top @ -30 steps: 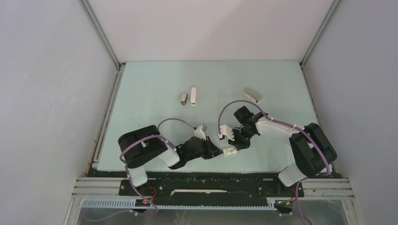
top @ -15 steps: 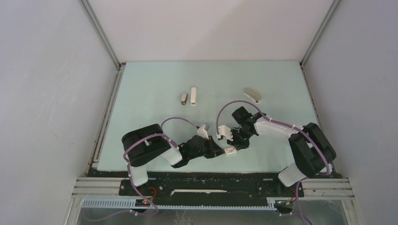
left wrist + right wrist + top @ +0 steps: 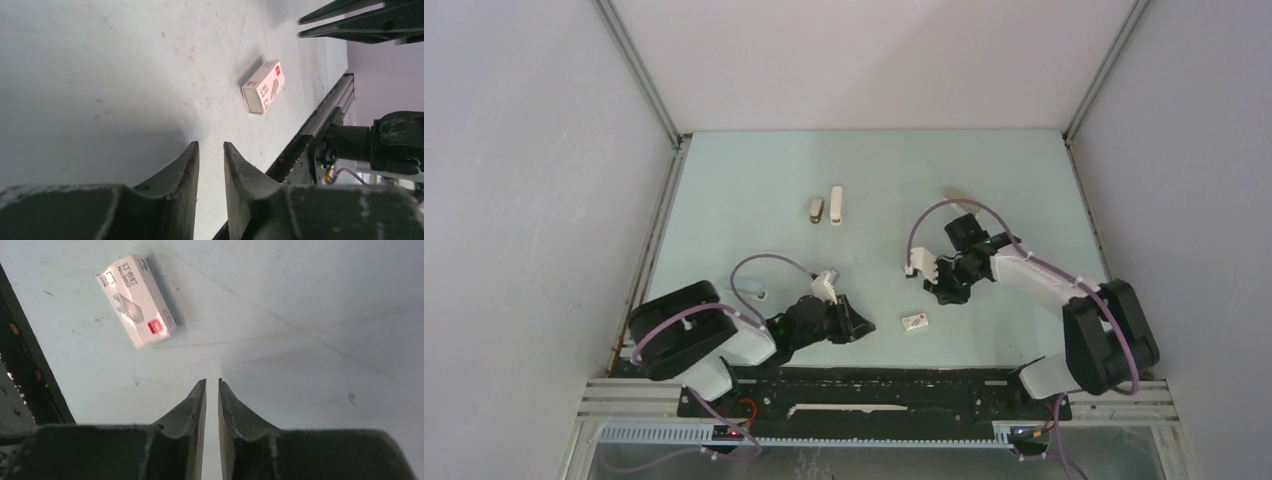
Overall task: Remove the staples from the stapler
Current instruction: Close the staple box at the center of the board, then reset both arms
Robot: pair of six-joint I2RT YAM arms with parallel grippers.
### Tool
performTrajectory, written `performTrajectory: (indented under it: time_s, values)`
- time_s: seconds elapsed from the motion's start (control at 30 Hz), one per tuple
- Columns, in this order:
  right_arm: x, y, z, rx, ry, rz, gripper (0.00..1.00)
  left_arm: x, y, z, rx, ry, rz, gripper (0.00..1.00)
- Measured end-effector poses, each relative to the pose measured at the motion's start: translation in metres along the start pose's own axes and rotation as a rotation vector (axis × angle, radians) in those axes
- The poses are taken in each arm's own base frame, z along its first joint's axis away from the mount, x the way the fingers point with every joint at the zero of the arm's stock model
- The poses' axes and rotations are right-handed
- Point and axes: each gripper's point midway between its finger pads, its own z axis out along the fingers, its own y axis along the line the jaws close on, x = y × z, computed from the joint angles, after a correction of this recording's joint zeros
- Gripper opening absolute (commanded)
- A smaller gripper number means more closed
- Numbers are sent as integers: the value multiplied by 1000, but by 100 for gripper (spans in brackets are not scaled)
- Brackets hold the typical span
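The left fingers (image 3: 187, 170) are set slightly apart over the bench (image 3: 754, 180) with nothing between them; the right fingers (image 3: 197, 405) are drawn almost together, only a thin slit being left, and nothing is gripped there; both pairs are of matt black plastic, rough-edged and tapering to blunt tips. Ahead of each pair a small white cardboard box (image 3: 136, 299) is seen lying flat on the bench, clear of both; it is closed, printed with grey marks and a red patch, and its contents are hidden. The bench is a smooth pale green sheet, lightly scuffed and speckled; its near edge is bordered by a black rail (image 3: 20, 340). The stapler (image 3: 955, 196) is found toward the far right of the bench, behind the right arm and partly covered by a purple cable (image 3: 924, 217); only its grey-beige top is made out. A slim white stapler (image 3: 835, 205) and a shorter grey-and-white object (image 3: 816, 208) are laid side by side at the far middle; a light blue object (image 3: 757, 295) is lying beside the left arm.
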Motion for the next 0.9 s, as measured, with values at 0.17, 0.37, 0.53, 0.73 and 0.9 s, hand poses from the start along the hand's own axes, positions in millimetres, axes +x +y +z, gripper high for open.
performTrajectory:
  time_s: [0.17, 0.37, 0.53, 0.73, 0.9]
  values:
    - [-10, -18, -52, 161, -122, 15, 44, -31, 6, -27, -31, -95, 77, 57]
    - [-31, -17, -135, 399, -297, -28, 89, -106, -37, -81, -57, -314, 266, 100]
    - [-56, -6, -197, 560, -442, -65, 100, -180, -94, -165, -20, -594, 375, 100]
    - [-92, -3, -277, 700, -629, 56, 100, -240, -110, -248, -118, -790, 432, 100]
    - [-111, -22, -337, 761, -832, 311, 100, -270, -101, -279, -262, -798, 479, 100]
